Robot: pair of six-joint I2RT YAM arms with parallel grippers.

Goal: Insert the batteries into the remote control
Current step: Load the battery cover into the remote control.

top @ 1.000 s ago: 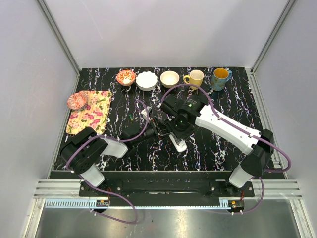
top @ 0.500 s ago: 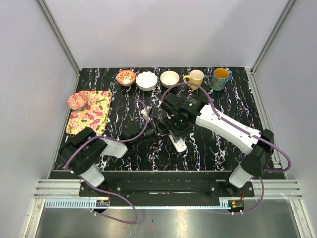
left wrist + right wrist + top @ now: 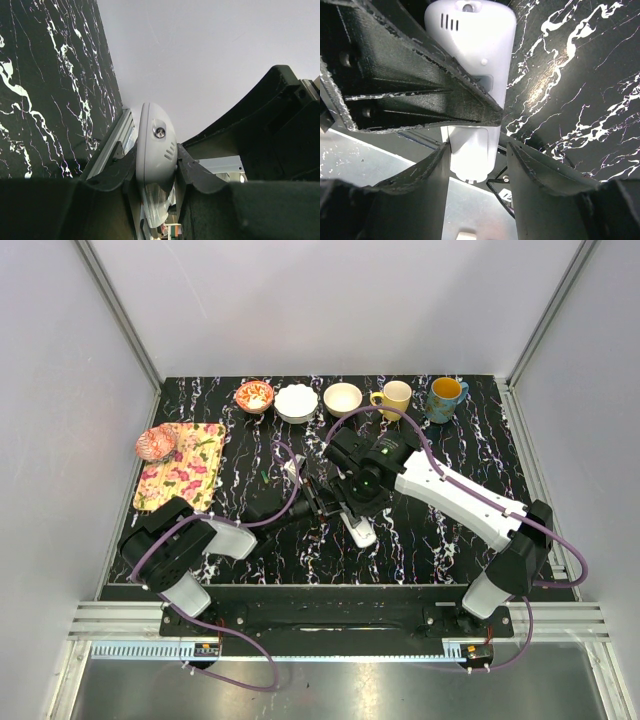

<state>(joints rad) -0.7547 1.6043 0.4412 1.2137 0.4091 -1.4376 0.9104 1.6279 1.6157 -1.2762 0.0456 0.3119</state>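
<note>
The white remote control (image 3: 362, 531) is held up off the black table at its centre, near end pointing toward the arms. My left gripper (image 3: 322, 502) is shut on it; in the left wrist view both fingers press its sides (image 3: 156, 125). My right gripper (image 3: 350, 508) comes from the right and straddles the remote's (image 3: 475, 45) end. It (image 3: 479, 150) is open, with a gap between the right finger (image 3: 530, 175) and the plastic. A left finger crosses in front of the remote there. The batteries show in no view.
Along the back edge stand an orange-patterned bowl (image 3: 254, 395), a white bowl (image 3: 296, 402), a beige bowl (image 3: 343, 398), a yellow mug (image 3: 393, 398) and a blue mug (image 3: 444, 397). A floral cloth (image 3: 182, 465) lies at the left. A small white piece (image 3: 292, 469) lies behind the grippers.
The right jaws have spread a little around the remote's end. Both arms and the remote have stayed almost where they were.
</note>
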